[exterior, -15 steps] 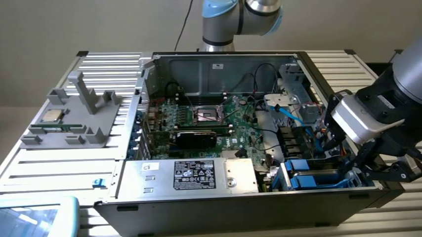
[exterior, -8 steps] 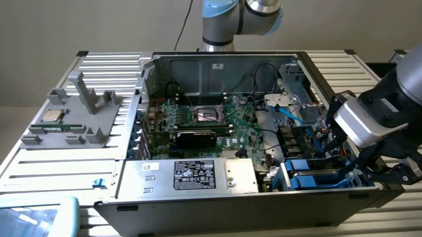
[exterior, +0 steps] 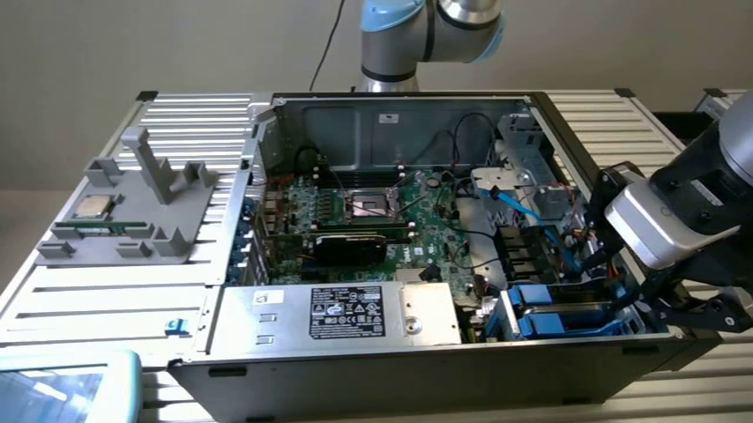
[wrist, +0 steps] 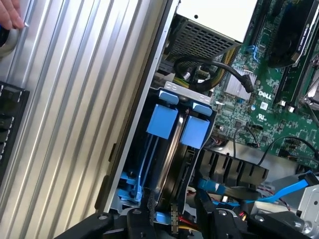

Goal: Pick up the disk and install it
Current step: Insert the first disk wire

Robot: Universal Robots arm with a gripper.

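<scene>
Two blue carriers (wrist: 162,122) stand on edge in the drive cage (wrist: 185,89) of the computer case (exterior: 353,132) — the disk (wrist: 169,164) sits down in its slot, kept upright by the rails (wrist: 148,164) — and the gripper (wrist: 172,221) hangs at its near end, clamped or free I cannot tell.

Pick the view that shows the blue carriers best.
Wrist view: the blue carriers are close, seen from above, standing side by side. The exterior view shows them small, at its lower right.
</scene>
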